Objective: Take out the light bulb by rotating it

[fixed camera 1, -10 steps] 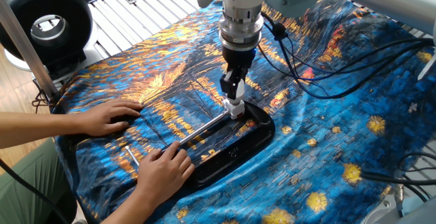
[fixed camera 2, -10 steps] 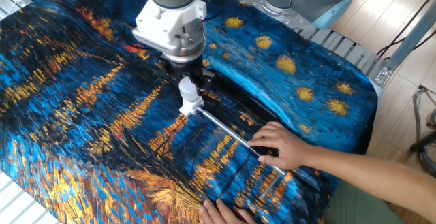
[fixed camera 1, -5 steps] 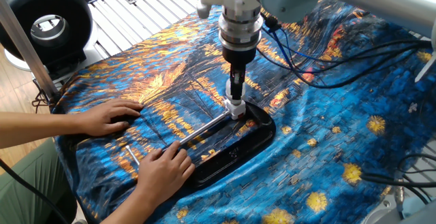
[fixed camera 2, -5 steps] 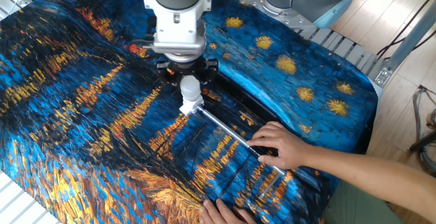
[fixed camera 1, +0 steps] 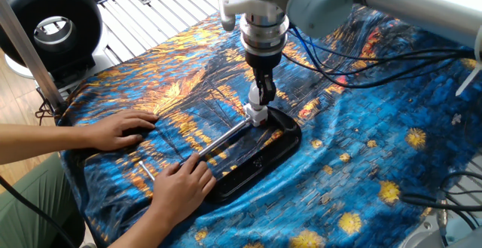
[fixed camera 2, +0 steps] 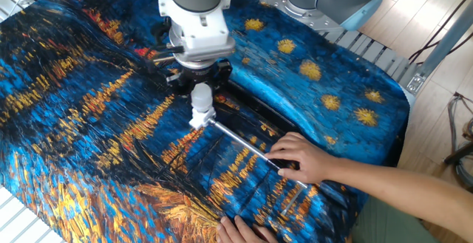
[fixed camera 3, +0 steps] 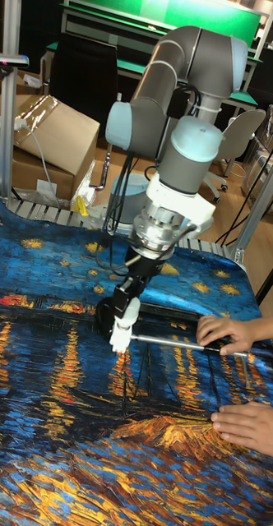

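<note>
a robot gripper is closed beside a small white light bulb seated in its socket, over a black tray.

the light bulb point(fixed camera 2: 200, 95) stands upright with its neck down in a white socket block point(fixed camera 2: 201, 116), which sits at the end of a metal rod point(fixed camera 2: 244, 142). the gripper point(fixed camera 2: 199, 89) comes straight down from above, its fingers closed beside the bulb's round top (most plainly seen in the view from the robot's side). the socket rests over one end of a black tray point(fixed camera 1: 282, 144) on a blue and orange painted cloth point(fixed camera 2: 81, 117). a person's hand point(fixed camera 2: 301, 158) presses the far end of the rod down, and a second hand point(fixed camera 1: 181, 185) lies flat on the cloth nearby. judging by this, the bulb is not gripped and not yet free: gripping, unscrewing and lifting out remain.
</note>
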`<action>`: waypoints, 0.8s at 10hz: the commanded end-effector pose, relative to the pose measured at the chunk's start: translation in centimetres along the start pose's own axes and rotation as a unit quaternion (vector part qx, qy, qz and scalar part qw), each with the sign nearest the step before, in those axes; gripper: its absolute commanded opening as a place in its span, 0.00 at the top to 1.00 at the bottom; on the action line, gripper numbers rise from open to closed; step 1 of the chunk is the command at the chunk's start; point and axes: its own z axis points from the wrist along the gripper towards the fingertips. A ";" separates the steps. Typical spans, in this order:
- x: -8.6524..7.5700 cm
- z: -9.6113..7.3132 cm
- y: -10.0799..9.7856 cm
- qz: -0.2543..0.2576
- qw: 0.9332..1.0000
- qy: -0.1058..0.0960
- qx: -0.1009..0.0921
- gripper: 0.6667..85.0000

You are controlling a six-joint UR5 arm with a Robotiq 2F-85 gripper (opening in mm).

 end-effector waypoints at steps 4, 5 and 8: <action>0.0 0.2 -0.5 -0.113 0.994 0.006 0.006 0.24; 0.2 0.1 -0.4 -0.105 0.994 0.008 0.003 0.21; 2.1 -0.2 0.8 -0.052 0.998 0.030 -0.030 0.15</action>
